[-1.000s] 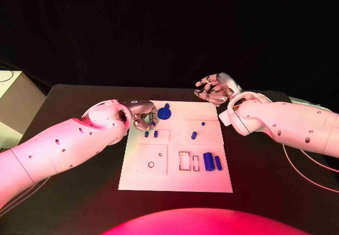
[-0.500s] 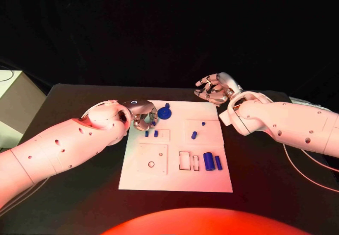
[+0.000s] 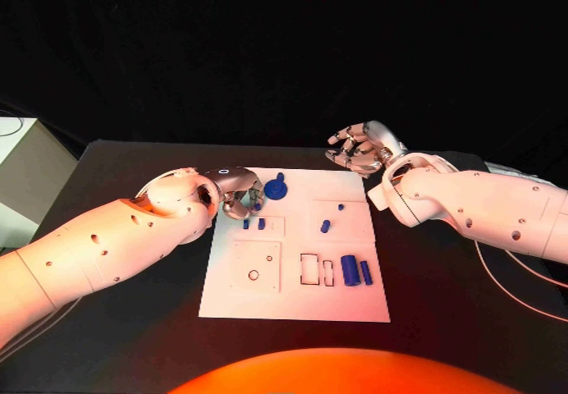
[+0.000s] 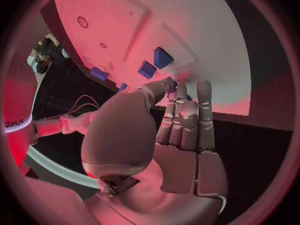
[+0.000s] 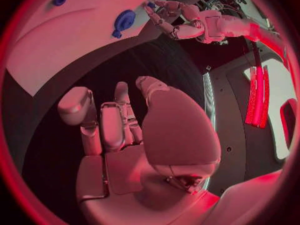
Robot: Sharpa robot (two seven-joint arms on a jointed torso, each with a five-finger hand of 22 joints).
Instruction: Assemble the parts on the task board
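The white task board [image 3: 296, 295] lies in the middle of the black table. My left hand [image 3: 238, 193] hovers over its far left corner with its fingers curled; in the left wrist view its fingertips [image 4: 172, 87] are close to what looks like a small blue part. Just beyond them two small blue parts [image 3: 245, 223] [image 4: 162, 57] stand in a slot. A round blue part [image 3: 276, 190] [image 5: 124, 21] lies beside that hand. My right hand [image 3: 359, 148] [image 5: 125, 130] hangs past the board's far edge, fingers curled in, holding nothing.
Two small blue parts [image 3: 324, 226] sit right of the board's centre, and a blue block [image 3: 350, 268] with a slim piece [image 3: 366, 273] lies lower right. A pale box [image 3: 18, 176] stands off the table's left. A cable [image 3: 497, 279] trails by my right arm.
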